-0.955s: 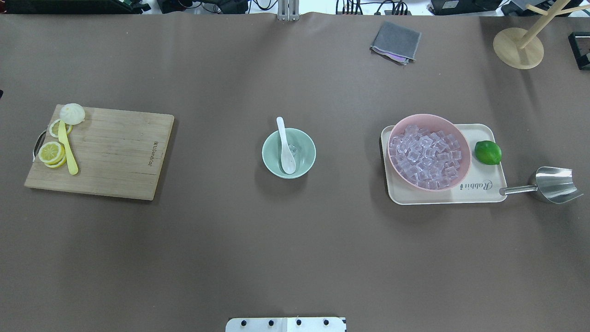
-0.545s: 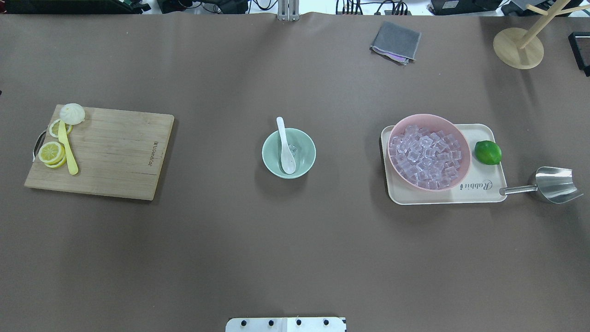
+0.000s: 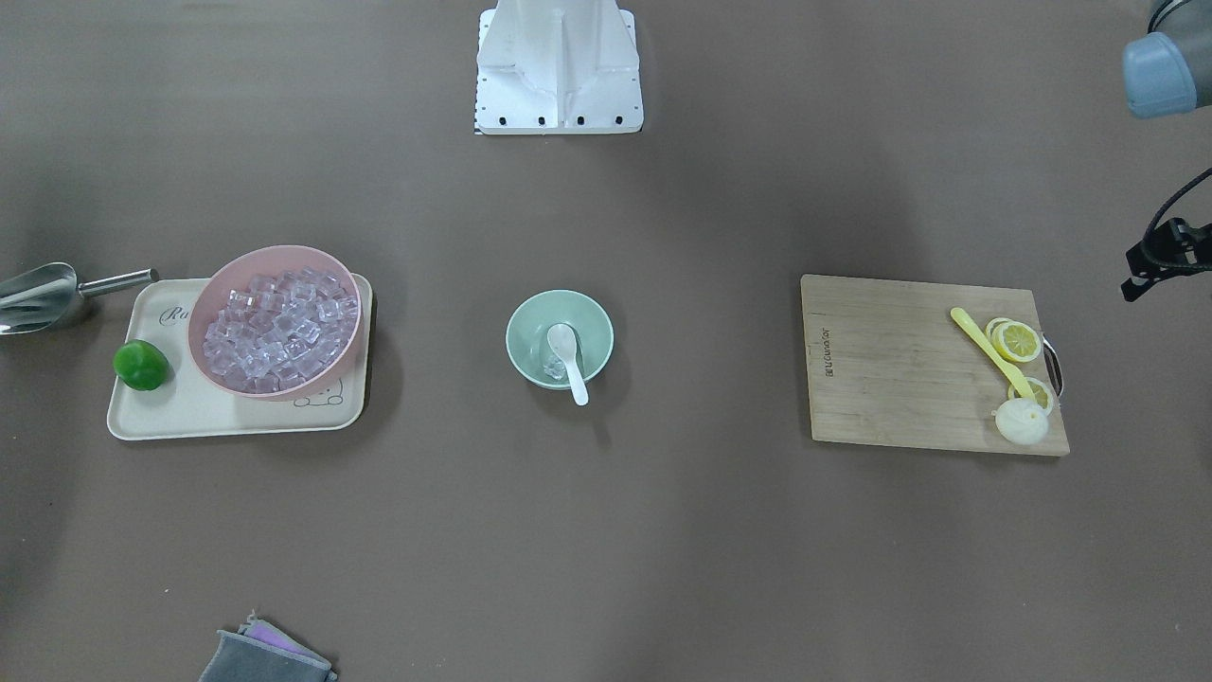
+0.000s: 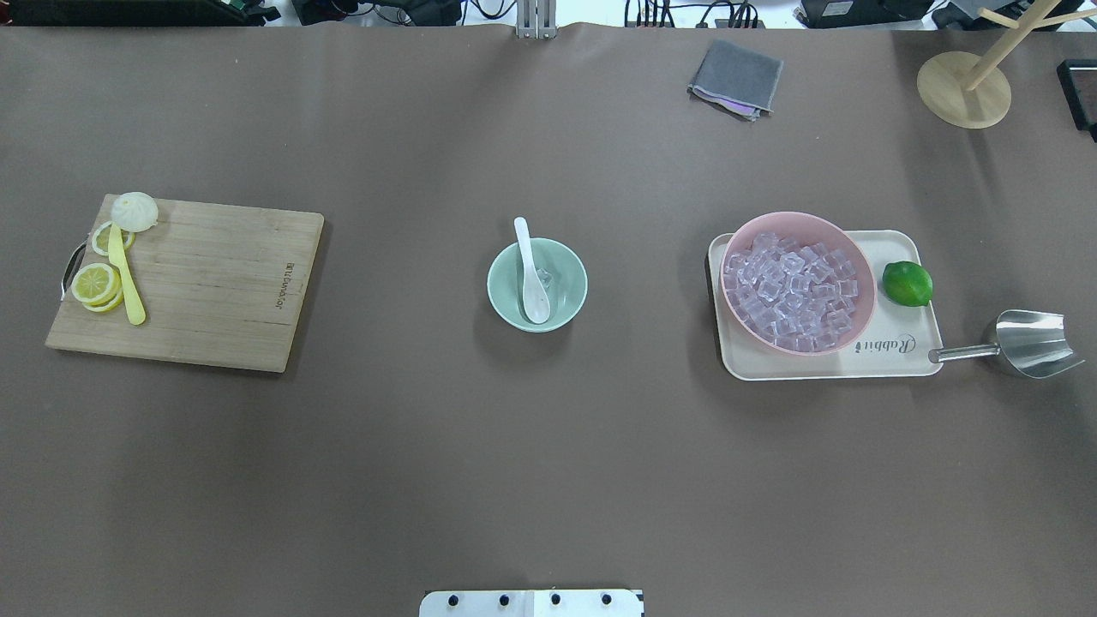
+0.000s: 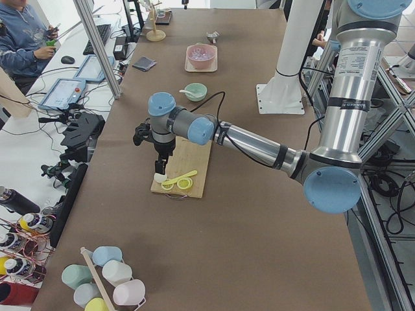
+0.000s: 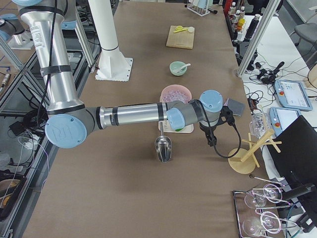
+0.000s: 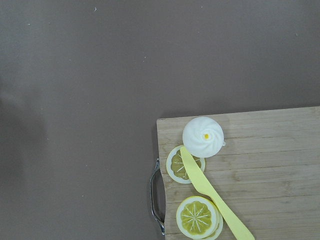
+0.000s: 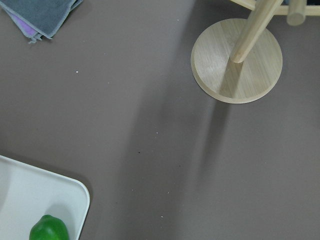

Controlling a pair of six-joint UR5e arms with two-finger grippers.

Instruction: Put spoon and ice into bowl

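Note:
The mint-green bowl (image 4: 495,283) stands at the table's middle, also in the front-facing view (image 3: 517,332). The white spoon (image 4: 530,274) lies in it, scoop down inside, handle over the far rim. A clear ice cube (image 4: 545,277) lies in the bowl beside the scoop. My left gripper (image 5: 159,159) hangs above the cutting board's outer end; it shows in the left side view and the front view, but I cannot tell its state. My right gripper (image 6: 212,140) hangs beyond the tray near the wooden stand; it shows only in the right side view, so I cannot tell its state.
A pink bowl (image 4: 797,216) full of ice cubes sits on a cream tray (image 4: 908,351) with a lime (image 4: 907,284). A metal scoop (image 4: 1028,343) lies right of the tray. A cutting board (image 4: 214,283) holds lemon slices, a yellow utensil (image 4: 127,278) and a bun. A grey cloth (image 4: 735,77) and wooden stand (image 4: 963,90) are at the back.

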